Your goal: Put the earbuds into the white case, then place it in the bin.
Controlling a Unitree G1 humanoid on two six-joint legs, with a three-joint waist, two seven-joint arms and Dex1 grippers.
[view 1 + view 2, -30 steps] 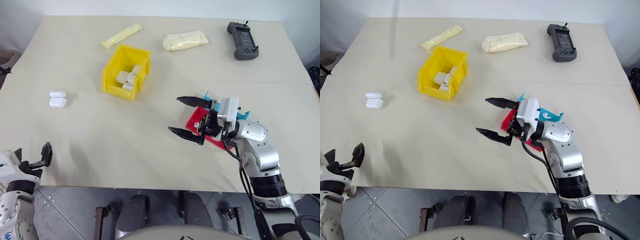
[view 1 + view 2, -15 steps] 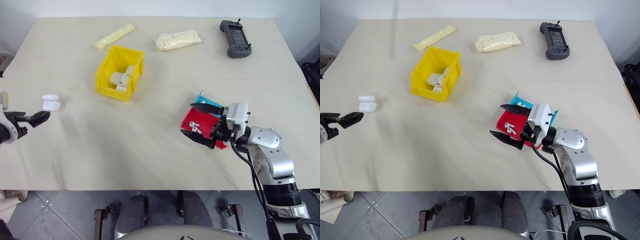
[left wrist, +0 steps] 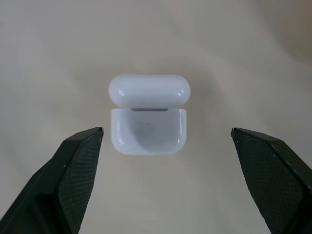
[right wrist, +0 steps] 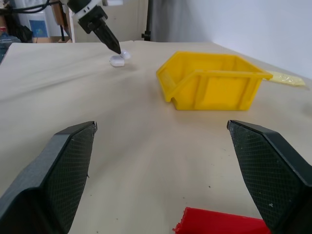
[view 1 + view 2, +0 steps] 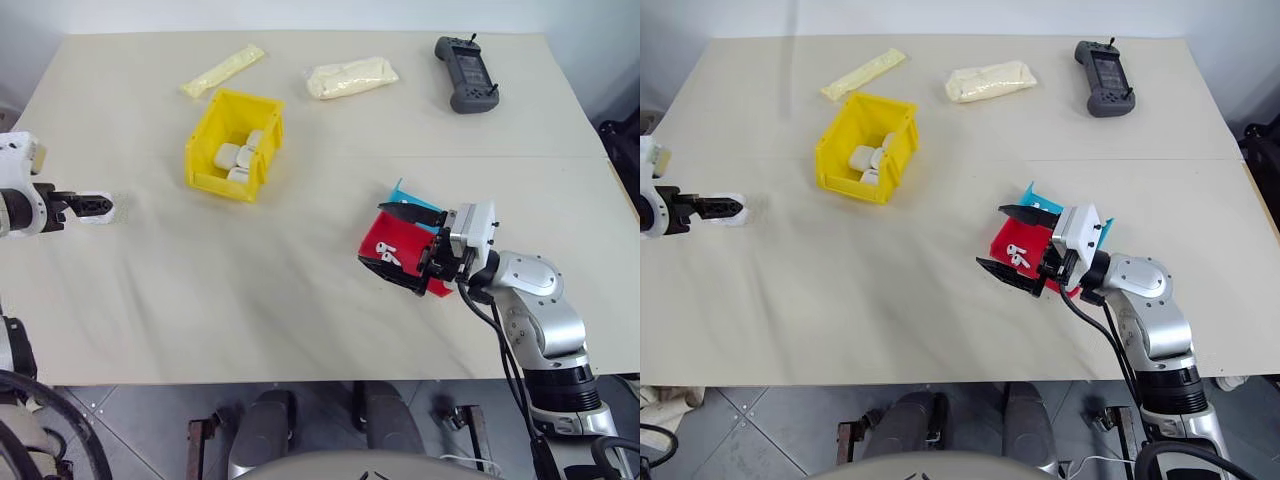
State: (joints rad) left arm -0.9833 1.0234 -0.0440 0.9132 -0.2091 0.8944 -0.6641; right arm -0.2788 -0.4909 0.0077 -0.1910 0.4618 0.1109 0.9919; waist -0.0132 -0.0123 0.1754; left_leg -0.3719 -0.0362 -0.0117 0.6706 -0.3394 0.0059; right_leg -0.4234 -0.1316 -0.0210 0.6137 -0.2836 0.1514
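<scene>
Earbuds [image 5: 1018, 257] are lying in the red tray [image 5: 1023, 243] at centre right, uncased, while the left gripper [image 3: 165, 141], fingers apart, is framing the white case [image 3: 148, 114].

I see a glossy, smooth plastic white case [image 3: 147, 114] on matt cloth-like table covering [image 5: 250, 300]; the yellow bin [image 5: 236, 144] looks smooth plastic.
</scene>
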